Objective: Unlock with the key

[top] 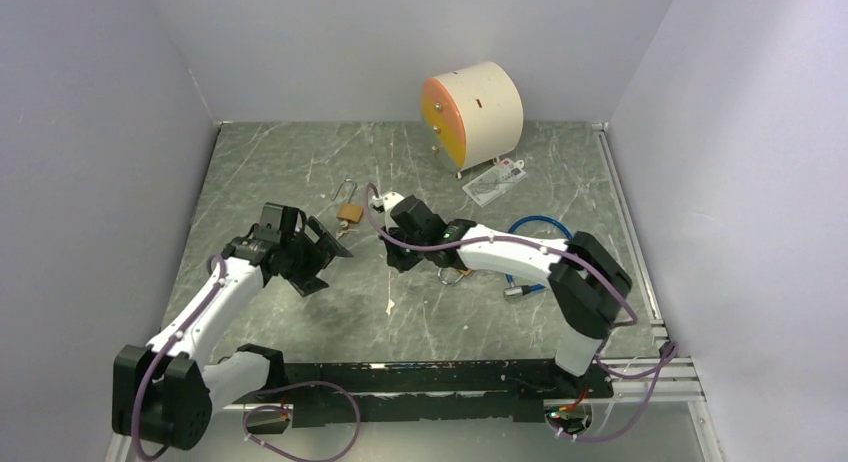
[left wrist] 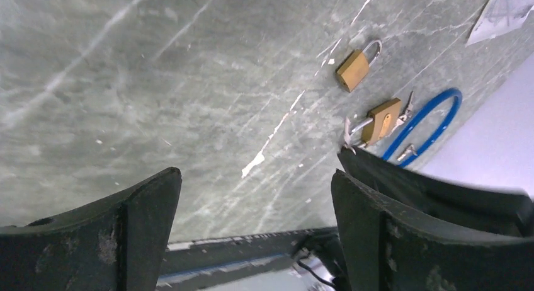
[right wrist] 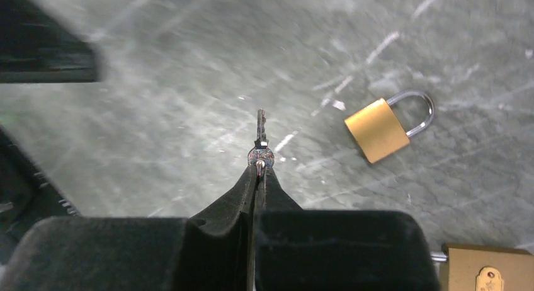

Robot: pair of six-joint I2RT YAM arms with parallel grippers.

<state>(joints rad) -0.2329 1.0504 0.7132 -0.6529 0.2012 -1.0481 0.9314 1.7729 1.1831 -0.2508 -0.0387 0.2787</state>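
The right gripper (right wrist: 259, 170) pinches the small silver key (right wrist: 261, 135), which must next pass to the other gripper; the left gripper (left wrist: 254, 185) gapes empty.

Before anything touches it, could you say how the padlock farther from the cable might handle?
The padlock looks like solid metal, so probably rigid and heavy for its size. Lying flat on the smooth table, it would likely slide, not roll.

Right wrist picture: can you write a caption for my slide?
Right end effector pinching a key, a padlock lying on the table nearby.
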